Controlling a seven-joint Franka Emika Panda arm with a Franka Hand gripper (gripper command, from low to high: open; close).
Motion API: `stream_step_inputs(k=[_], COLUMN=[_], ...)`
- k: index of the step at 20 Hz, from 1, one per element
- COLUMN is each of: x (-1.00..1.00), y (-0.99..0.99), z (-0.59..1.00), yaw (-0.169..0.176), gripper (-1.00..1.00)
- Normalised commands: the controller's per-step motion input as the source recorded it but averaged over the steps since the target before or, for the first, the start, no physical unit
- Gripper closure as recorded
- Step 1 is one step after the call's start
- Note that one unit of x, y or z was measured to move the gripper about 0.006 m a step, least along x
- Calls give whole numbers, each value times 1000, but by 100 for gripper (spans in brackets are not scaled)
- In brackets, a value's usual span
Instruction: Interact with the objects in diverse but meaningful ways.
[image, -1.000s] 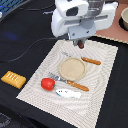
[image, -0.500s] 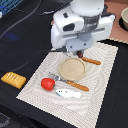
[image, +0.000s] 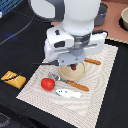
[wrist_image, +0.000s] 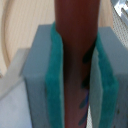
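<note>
Holding: pincer (wrist_image: 75, 75) clamped on the dark brown sausage stick (wrist_image: 75, 45), pads pressed to both its sides, stick level.
Position: sausage stick hangs just above the round plate (image: 80, 74) at mat centre, likely for set-down.
Tomato (image: 47, 83): on the mat, at the exterior view's left of the plate.
Bread slab (image: 12, 78): on the table, far left, well apart.
White-and-blue piece (image: 67, 92): on the mat, near edge.

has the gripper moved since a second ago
Yes. The gripper, shut on the sausage stick, has come down and toward the camera: it was above the plate's far edge, and now hangs over the plate's middle.
</note>
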Motion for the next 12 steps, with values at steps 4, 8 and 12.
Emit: stream_step_inputs(k=[4,8,12], x=[182,231,199], y=[-2,-15,-11], z=[-13,-88,-219], yaw=[-73,-50,-43], gripper=[100,100,100])
